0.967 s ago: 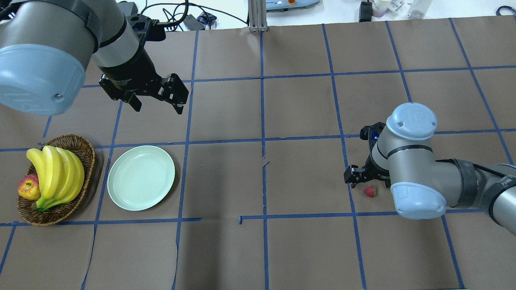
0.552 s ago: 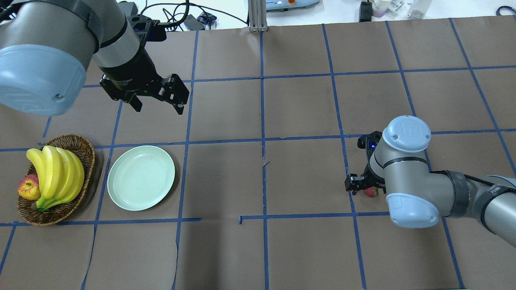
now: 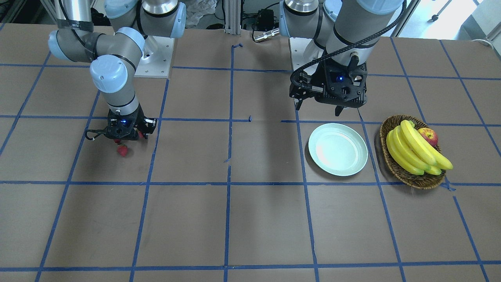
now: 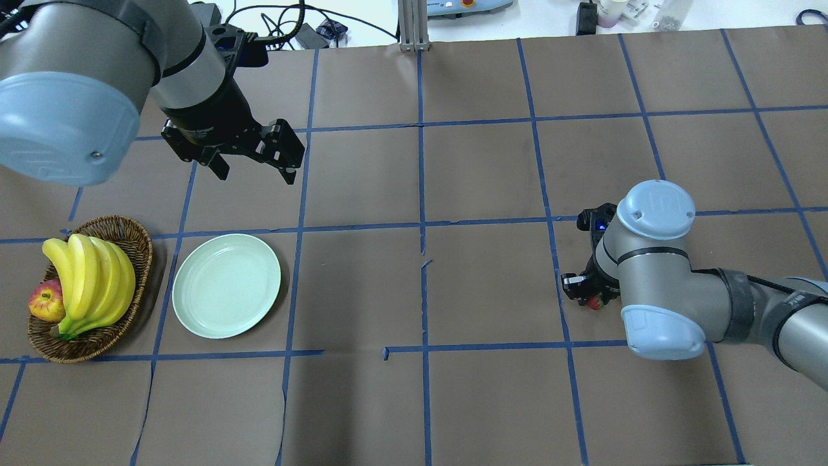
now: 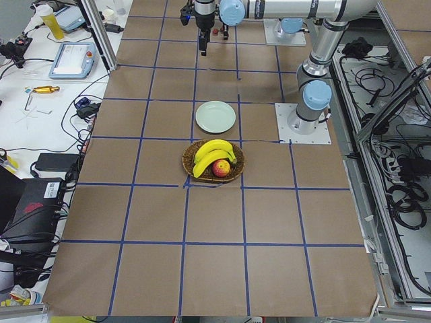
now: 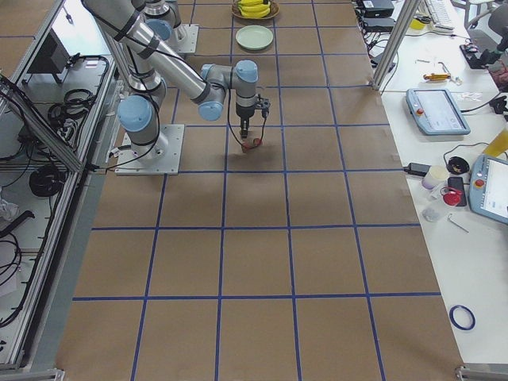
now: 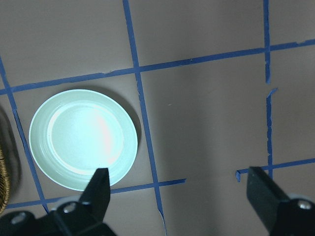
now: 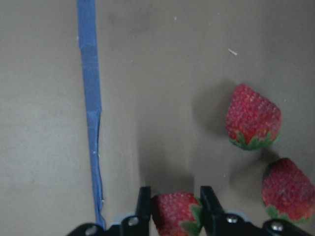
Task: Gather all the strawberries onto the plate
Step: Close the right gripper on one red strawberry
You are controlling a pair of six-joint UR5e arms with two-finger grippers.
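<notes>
Since a second ago, one strawberry (image 8: 173, 212) has gone from beside our right gripper (image 8: 172, 202) to pinched in it; two more strawberries (image 8: 253, 118) lie at its two o'clock. Lifting comes next, we judge. The plate (image 4: 226, 285) holds none; our left gripper (image 4: 249, 158) hangs spread at its twelve o'clock.

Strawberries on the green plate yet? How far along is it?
Nothing is done yet: the plate is empty. In hand: the right gripper is closed on one strawberry. Left to do: two more strawberries lie on the table beside it. The left gripper hangs open near the plate.
</notes>
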